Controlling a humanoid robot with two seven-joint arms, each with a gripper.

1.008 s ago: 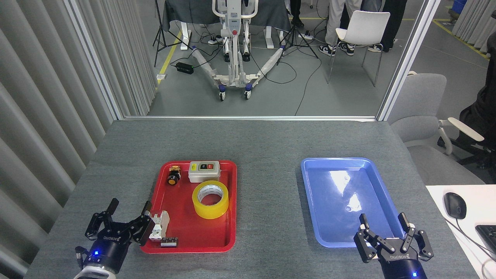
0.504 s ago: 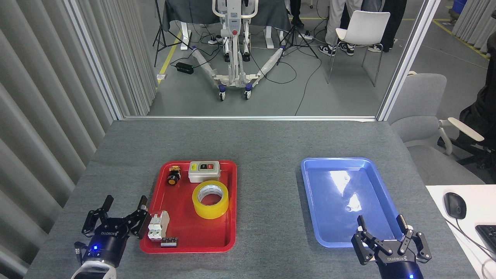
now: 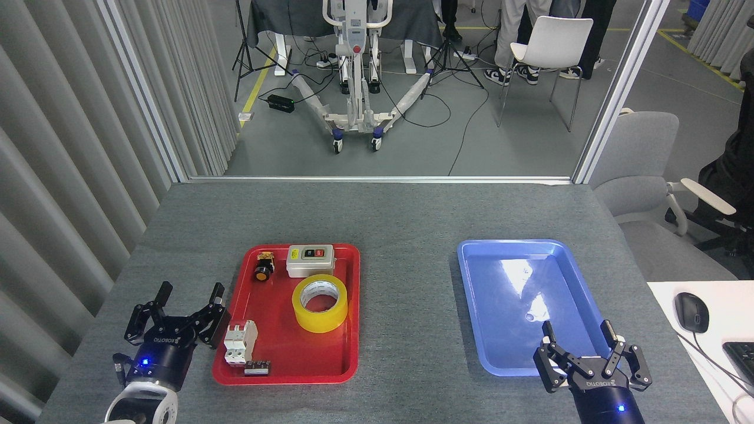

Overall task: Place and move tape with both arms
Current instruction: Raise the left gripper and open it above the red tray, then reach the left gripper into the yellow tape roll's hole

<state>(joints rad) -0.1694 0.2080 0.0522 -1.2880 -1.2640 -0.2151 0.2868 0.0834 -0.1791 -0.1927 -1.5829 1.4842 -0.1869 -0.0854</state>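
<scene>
Head view is showing both arms low at the near table edge, nothing in hand. Left gripper point(image 3: 188, 294) is sitting just outside the red tray point(image 3: 347, 318), fingers spread wide and empty. The tape point(image 3: 320, 302) is lying flat inside that tray, right of centre, its far edge close to the grey switch box point(image 3: 310, 260), with a white breaker point(image 3: 240, 343) and a small black block point(image 3: 257, 367) in the tray's near left corner.

Risks: the breaker is standing between the left gripper and the tape, so a straight reach is likely clipping it or the tray rim. Spread fingers coming down over the roll could be catching the switch box behind it. The roll's smooth side is probably slippery; an off-centre pinch could be tipping it or dragging the whole tray.

Blue tray point(image 3: 471, 306) is sitting well apart to the right, empty. Right gripper point(image 3: 580, 333) is hanging over its near right corner, fingers spread, empty.

Hard to read: both arms are being cut off by the bottom edge, and gripper height above the table is unclear from this angle.
</scene>
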